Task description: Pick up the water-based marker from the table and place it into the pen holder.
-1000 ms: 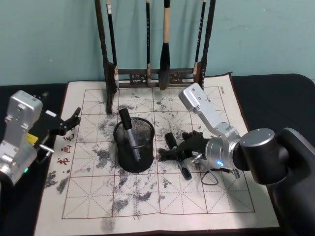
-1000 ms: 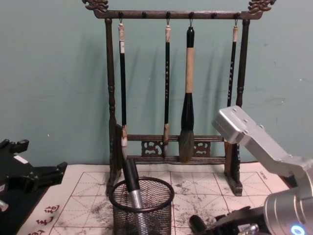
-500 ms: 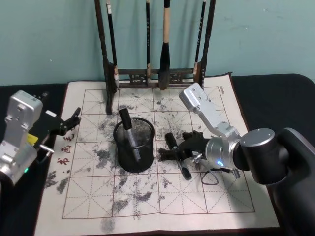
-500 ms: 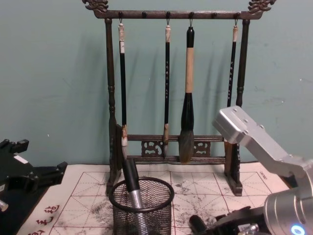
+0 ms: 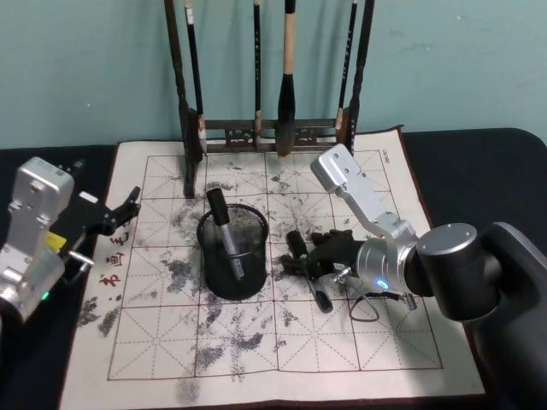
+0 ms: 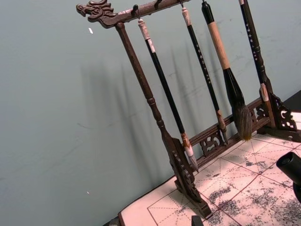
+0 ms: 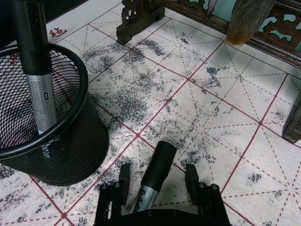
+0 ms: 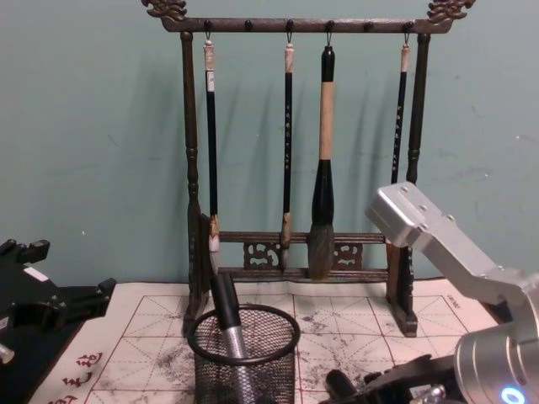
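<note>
Evidently set to clamp, the right gripper straddles, jaws apart, the black-capped silver marker lying just beside the round black wire-mesh pen holder; left gripper parked aside.

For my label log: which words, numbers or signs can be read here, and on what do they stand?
Nothing is readable.
Red characters on the white gridded felt mat: too blurred.
Print on the silver marker in the round black mesh pen holder: too small.
Print on the black-capped marker inside the open right gripper: too small.
</note>
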